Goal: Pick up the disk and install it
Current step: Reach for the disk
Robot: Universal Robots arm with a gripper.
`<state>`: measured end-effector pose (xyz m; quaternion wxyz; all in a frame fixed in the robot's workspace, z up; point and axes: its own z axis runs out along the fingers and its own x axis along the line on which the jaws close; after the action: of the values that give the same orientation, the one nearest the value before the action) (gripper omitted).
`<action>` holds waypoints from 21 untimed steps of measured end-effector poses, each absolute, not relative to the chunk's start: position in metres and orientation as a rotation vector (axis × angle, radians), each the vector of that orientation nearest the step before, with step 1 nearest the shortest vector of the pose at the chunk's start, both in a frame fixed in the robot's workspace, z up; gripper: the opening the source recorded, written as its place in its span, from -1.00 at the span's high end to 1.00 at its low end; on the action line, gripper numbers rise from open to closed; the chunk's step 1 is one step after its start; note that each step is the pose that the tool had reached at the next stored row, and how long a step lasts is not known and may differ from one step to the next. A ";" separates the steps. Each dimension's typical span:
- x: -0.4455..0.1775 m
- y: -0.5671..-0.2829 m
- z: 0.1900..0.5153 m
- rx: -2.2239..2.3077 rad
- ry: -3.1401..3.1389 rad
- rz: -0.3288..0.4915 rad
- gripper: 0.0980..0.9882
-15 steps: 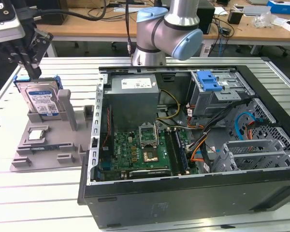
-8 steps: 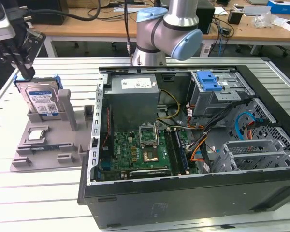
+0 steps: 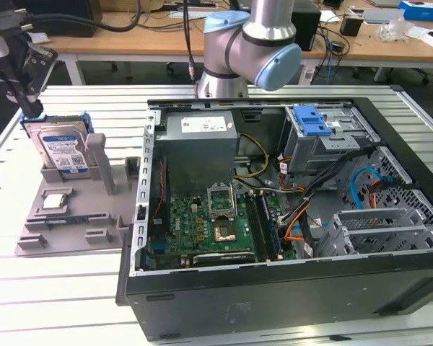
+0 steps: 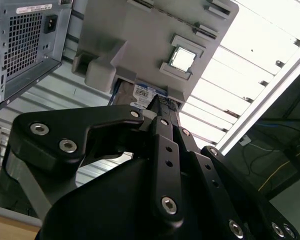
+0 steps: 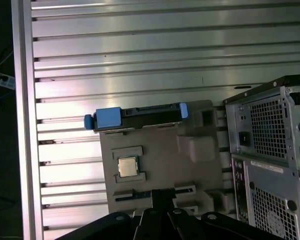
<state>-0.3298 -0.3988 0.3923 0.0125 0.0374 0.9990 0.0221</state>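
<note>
The disk stands on edge in a slot of the grey holder at the exterior view's left, its white-and-blue label facing out and blue rails along its edges. In the first wrist view the disk appears edge-on with blue rail ends on both sides. A strip of the disk's label peeks past the holder in the second wrist view. My black gripper hangs right above the disk's upper corner, close to its blue rail. Its linkage reaches toward the disk in both wrist views.
The open computer case lies at the exterior view's right, with a motherboard and a grey drive cage with a blue latch. A small square CPU chip sits on the holder. The slatted aluminium table surrounds it.
</note>
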 end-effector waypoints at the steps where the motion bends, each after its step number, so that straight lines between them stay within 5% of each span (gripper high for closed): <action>1: -0.331 -0.399 0.392 0.117 3.114 0.069 0.98; 21: -0.365 -0.388 0.391 0.117 3.114 0.067 0.98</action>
<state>-0.3652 -0.3877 0.3912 0.0125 0.0374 0.9990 0.0215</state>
